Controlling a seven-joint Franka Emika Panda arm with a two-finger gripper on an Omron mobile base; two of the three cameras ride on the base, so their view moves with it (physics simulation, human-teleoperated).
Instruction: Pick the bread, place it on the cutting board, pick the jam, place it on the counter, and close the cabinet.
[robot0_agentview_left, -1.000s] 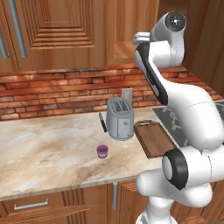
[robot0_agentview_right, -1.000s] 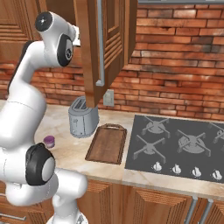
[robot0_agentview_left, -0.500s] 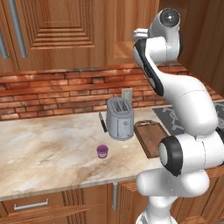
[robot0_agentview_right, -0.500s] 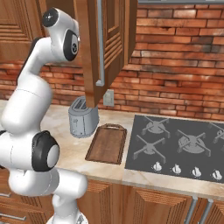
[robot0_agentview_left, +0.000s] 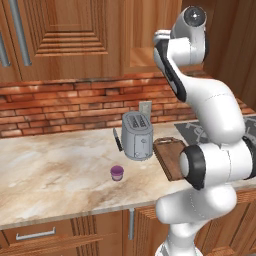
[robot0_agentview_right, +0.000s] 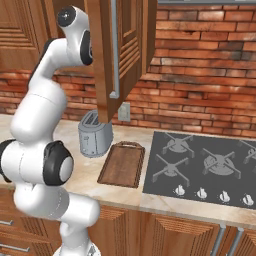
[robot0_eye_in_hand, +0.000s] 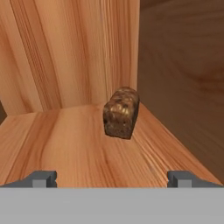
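counter (robot0_agentview_left: 55, 170): broad marbled top, wide bare stretch left of the jar, rounded front edge free.
jam (robot0_agentview_left: 117, 173): purple jar standing upright on the counter, in front of and left of the toaster, apart from it.
toaster (robot0_agentview_left: 137, 135): grey, by the brick wall; a dark utensil leans just beside its left side.
cutting board (robot0_agentview_right: 122, 163): bare, lying between the toaster and the stovetop (robot0_agentview_right: 205, 167), handle end toward the wall.
cabinet (robot0_agentview_right: 116, 50): door swung open, edge with metal bar handle jutting out above the board.
bread (robot0_eye_in_hand: 121, 112): dark brown chunk on the wooden shelf inside the cabinet, near the back right corner, close to the right wall, clear shelf floor in front and to the left.
change: arm upper section has risen and swung further toward the cabinet than half a second ago; jam, toaster and board sit where they were.
gripper (robot0_eye_in_hand: 112, 179): fingers spread wide, tips at the two sides of the hand view, nothing between them, touching nothing; bread lies ahead, centred between the tips, well apart.
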